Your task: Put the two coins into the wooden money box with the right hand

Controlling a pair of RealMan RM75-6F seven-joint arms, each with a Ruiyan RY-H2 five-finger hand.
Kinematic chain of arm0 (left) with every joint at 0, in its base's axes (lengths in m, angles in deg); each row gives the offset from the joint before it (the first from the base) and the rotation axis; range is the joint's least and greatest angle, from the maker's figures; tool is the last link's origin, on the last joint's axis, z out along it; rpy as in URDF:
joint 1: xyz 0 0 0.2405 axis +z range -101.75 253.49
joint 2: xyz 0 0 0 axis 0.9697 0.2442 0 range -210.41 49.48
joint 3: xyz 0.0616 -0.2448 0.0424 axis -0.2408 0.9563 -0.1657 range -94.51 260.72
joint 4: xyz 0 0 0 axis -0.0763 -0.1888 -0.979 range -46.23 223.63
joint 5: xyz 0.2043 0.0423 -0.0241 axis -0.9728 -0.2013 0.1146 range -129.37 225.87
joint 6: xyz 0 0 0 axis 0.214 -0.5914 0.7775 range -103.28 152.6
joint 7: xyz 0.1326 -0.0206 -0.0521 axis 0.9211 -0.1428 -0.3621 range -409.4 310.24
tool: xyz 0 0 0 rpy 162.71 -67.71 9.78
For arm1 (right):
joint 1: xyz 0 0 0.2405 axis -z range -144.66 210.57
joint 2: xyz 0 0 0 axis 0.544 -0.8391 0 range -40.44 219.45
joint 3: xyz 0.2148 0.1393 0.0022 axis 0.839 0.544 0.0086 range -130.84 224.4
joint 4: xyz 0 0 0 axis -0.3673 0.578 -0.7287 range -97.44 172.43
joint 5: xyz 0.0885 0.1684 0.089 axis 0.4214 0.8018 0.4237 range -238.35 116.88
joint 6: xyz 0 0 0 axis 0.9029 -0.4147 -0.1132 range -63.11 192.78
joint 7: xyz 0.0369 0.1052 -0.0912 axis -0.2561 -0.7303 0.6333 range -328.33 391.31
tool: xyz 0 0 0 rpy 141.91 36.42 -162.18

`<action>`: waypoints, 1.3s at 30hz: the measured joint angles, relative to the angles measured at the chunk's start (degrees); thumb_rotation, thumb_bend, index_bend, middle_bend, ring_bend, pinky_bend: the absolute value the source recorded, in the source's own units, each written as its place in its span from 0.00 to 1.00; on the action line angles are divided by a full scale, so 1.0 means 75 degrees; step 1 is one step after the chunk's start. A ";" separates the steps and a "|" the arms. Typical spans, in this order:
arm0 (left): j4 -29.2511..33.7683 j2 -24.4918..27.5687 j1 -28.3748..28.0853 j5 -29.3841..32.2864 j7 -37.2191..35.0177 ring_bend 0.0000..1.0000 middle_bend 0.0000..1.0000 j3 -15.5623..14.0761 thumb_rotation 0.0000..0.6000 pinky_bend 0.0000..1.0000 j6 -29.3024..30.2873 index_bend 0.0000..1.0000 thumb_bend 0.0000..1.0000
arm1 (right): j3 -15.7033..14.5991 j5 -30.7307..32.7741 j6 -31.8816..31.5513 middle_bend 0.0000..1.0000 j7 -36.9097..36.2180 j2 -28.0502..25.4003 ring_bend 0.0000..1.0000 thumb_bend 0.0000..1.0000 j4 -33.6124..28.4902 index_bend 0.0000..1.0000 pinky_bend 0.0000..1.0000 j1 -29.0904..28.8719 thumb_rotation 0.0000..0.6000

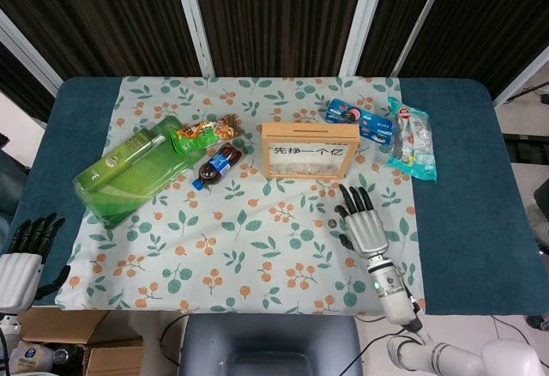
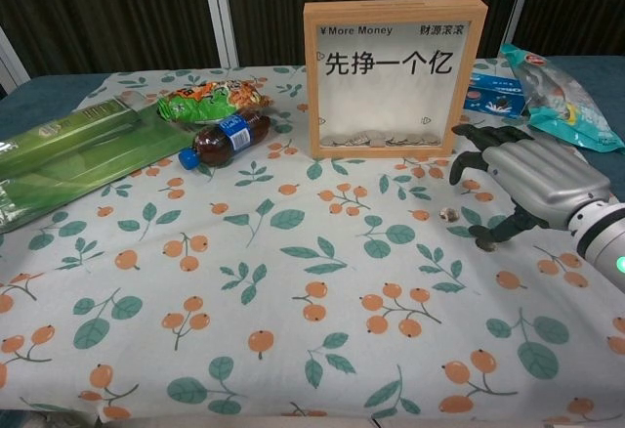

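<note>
The wooden money box (image 2: 393,76), near the bench's far edge, reads "¥More Money" and "先挣一个亿"; coins lie along its bottom. 2 coins lie on the cloth beside the right hand (image 2: 532,179), fingers spread wide, empty. Left hand (image 1: 26,251): fingers apart, holding nothing.

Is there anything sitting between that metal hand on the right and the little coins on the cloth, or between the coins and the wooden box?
Nothing visible. The coins lie on bare cloth just beside the right hand, under its spread fingers. The stretch of cloth from there to the wooden money box holds nothing. The snack packets lie off to the sides.
</note>
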 measured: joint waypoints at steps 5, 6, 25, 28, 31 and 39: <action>0.0008 0.0018 0.0003 0.0027 0.0002 0.00 0.00 0.0006 1.00 0.00 -0.0014 0.00 0.34 | 0.0041 0.0053 0.0143 0.00 -0.0048 0.0129 0.00 0.38 0.0207 0.49 0.00 -0.0080 1.00; 0.0009 0.0018 0.0002 0.0031 0.0005 0.00 0.00 0.0005 1.00 0.00 -0.0021 0.00 0.34 | 0.0043 0.0060 0.0170 0.00 -0.0062 0.0142 0.00 0.38 0.0227 0.49 0.00 -0.0091 1.00; 0.0032 0.0051 -0.0029 0.0073 0.0042 0.00 0.00 0.0019 1.00 0.00 -0.0086 0.00 0.34 | -0.0001 0.0127 0.0485 0.01 -0.0103 0.0253 0.00 0.38 0.0376 0.53 0.00 -0.0204 1.00; 0.0038 0.0060 -0.0027 0.0075 0.0040 0.00 0.00 0.0020 1.00 0.00 -0.0084 0.00 0.34 | -0.0012 0.0139 0.0546 0.01 -0.0092 0.0240 0.00 0.38 0.0355 0.53 0.00 -0.0219 1.00; 0.0045 0.0066 -0.0027 0.0076 0.0039 0.00 0.00 0.0023 1.00 0.00 -0.0080 0.00 0.34 | -0.0014 0.0154 0.0571 0.01 -0.0074 0.0233 0.00 0.38 0.0337 0.54 0.00 -0.0226 1.00; 0.0053 0.0067 -0.0029 0.0069 0.0046 0.00 0.00 0.0020 1.00 0.00 -0.0078 0.00 0.34 | -0.0034 0.0195 0.0689 0.01 -0.0013 0.0222 0.00 0.38 0.0321 0.55 0.00 -0.0245 1.00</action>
